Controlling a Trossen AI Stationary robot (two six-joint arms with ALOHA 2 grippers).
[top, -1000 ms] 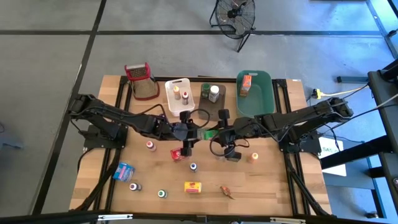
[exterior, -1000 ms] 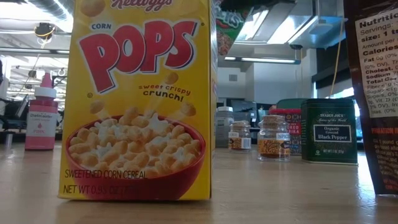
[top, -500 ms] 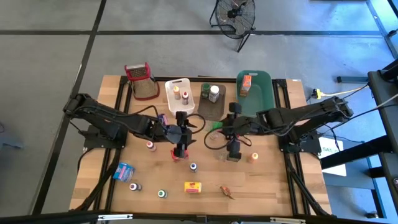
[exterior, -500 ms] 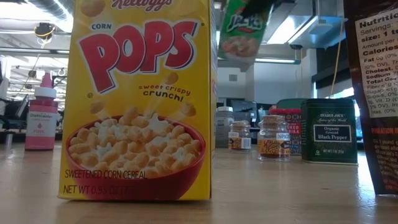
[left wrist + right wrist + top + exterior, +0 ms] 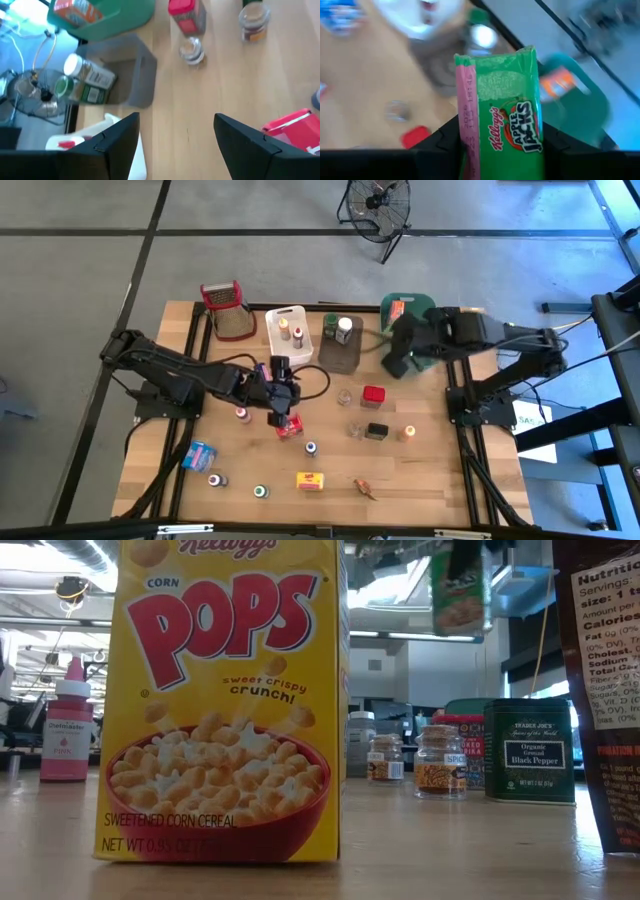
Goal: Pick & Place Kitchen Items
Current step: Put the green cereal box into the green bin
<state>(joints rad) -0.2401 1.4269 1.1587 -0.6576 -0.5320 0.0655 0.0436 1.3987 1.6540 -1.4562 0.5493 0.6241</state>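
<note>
Right claw [image 5: 495, 145] is closed on a green Apple Jacks box [image 5: 502, 115], fingers pinching its lower sides; you can see the box standing up between them in the right wrist view, long axis running straight out from the claw. From above, that claw [image 5: 400, 356] hangs at the near edge of the green tub [image 5: 425, 308], over the rear right of the surface [image 5: 440, 470]. An orange box [image 5: 397, 316] already lies in the tub's back half. The low view shows the green box [image 5: 458, 590] well up in the air.

Relation to watch: the tub lies just beyond the claw, away from you and slightly to the right. The free room is in its nearer half, so only a short carry looks needed. Judge the box's long axis against the tub's length before letting go; crosswise it may catch the rim or land on the orange box.

Left claw [image 5: 175, 145] is open and empty, fingers spread wide. It hovers mid-surface [image 5: 282, 402] with a red box [image 5: 295, 131] just beside one finger, not between them; from above the red box [image 5: 288, 426] sits just nearer you than the claw. Left arm is plainly nearer that one. Your right arm is nearer the red-capped jar [image 5: 373, 396].
</note>
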